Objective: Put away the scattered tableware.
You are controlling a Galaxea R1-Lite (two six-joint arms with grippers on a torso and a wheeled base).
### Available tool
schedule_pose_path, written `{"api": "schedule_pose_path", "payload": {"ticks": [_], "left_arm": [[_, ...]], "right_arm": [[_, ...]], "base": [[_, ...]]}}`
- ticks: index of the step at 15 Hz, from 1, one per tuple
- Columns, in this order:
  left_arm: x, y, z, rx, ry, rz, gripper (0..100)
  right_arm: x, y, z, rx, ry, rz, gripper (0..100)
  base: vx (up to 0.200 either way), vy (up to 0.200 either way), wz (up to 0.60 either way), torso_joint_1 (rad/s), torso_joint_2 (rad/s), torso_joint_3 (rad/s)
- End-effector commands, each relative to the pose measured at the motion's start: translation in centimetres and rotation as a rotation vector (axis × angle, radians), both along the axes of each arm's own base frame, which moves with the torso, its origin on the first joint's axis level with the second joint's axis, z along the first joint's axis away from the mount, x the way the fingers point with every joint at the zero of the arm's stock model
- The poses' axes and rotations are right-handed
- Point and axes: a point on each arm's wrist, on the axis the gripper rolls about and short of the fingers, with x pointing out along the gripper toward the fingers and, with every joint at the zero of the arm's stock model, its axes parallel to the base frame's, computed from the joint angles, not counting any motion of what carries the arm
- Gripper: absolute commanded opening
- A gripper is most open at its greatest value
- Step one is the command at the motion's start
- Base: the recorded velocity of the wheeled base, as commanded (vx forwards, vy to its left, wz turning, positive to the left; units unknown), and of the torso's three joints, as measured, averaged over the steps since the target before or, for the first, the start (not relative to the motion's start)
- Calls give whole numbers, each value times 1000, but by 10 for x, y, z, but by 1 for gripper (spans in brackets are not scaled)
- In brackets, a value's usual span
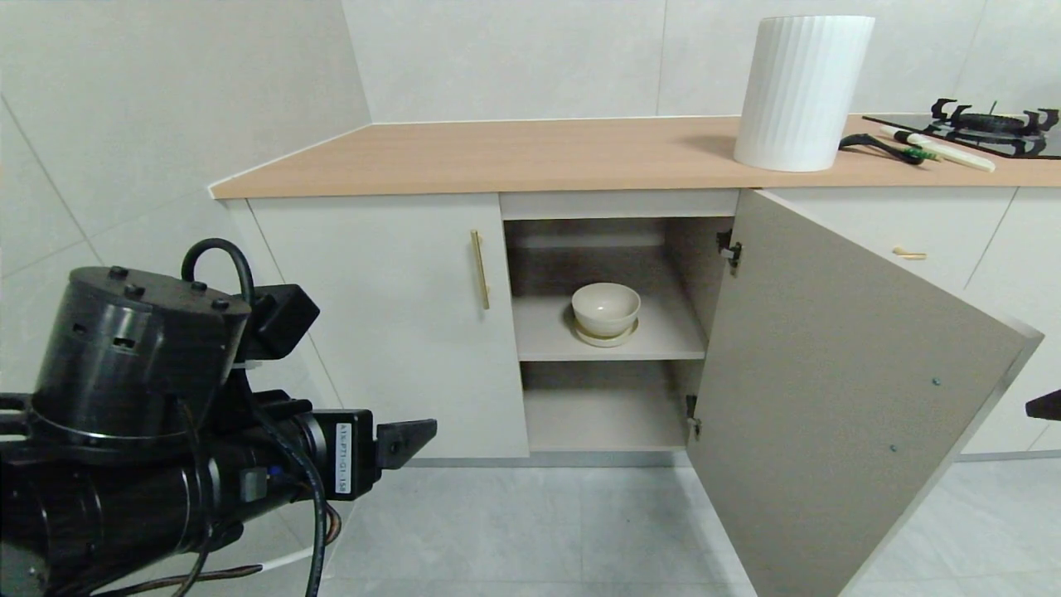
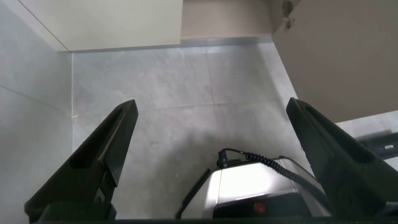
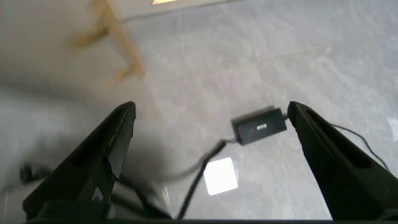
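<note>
The bowl, pale cream, stands upright on a matching saucer about midway along the upper shelf of the open cabinet, a little nearer the shelf's front edge than its back. The cabinet's door is swung wide to the right, its free edge well out over the floor. Beside the opening on the left is a closed door with a slim gold handle along the edge nearest the shelf.

Above, on the wooden table, a tall white ribbed canister stands near the front edge, over the hinge side of the open door. A few utensils lie just beside it towards the right end, next to a black burner.

The left arm sits low, well short of the cabinet and off to its left, the left tool pointing down at the floor tiles with its fingers spread wide apart and nothing between them. The right tool likewise hangs over the floor, fingers apart and holding nothing; under it lies a black power adapter with its cable.
</note>
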Motion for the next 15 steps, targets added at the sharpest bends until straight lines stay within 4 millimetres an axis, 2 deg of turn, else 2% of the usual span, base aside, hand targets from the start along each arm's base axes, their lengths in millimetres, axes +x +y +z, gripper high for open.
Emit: {"api": "schedule_pose_path", "payload": {"ticks": [1,3,7,15], "left_arm": [[0,0,0,1,2,1,100],[0,0,0,1,2,1,100],[0,0,0,1,2,1,100],[0,0,0,-1,-1,1,100]], "right_arm": [[24,-12,-15,13,48,-49,100],[42,-18,-23,34,36,-79,100],[59,-17,-38,48,-16,-80,100],[60,25,-48,123,-18,36,100]], "base": [[0,0,0,0,0,0],[0,0,0,0,0,0],[0,0,0,0,0,0],[0,0,0,0,0,0]]}}
